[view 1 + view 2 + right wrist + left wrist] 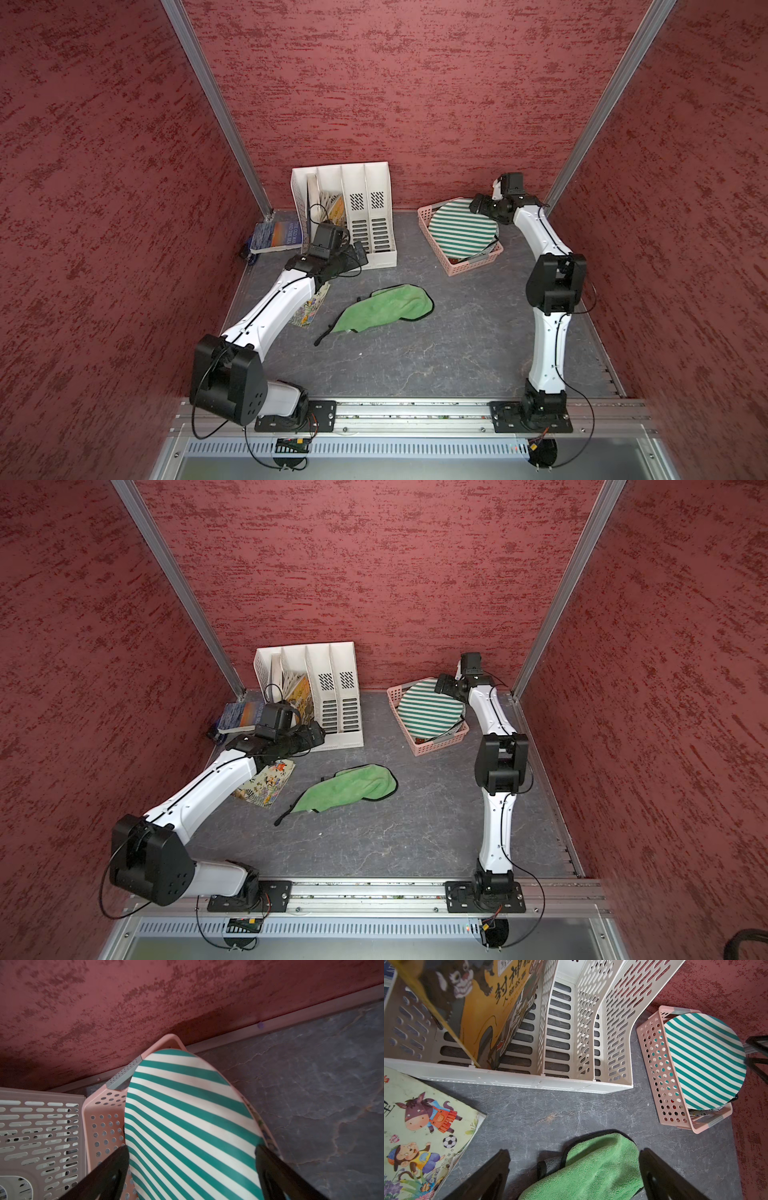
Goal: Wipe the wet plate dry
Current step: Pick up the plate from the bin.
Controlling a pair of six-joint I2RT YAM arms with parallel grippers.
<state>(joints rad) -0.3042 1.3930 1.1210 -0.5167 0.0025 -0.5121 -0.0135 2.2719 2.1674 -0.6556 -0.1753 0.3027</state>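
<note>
Now my right gripper (192, 1148) gapes empty at the round green-striped plate (187, 1105), my left gripper (574, 1150) likewise near the green terry cloth (591, 1172).

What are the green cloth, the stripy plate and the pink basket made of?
Green cloth: looks like fluffy microfiber; its surface is fuzzy, with a dark stitched edge.
Stripy plate: smooth and matte, maybe melamine or ceramic; hard to tell.
Pink basket: plastic, with neat molded round holes in its wall.

teal-and-white striped plate (462, 227), green cloth (384, 308), pink basket (427, 227)
</note>
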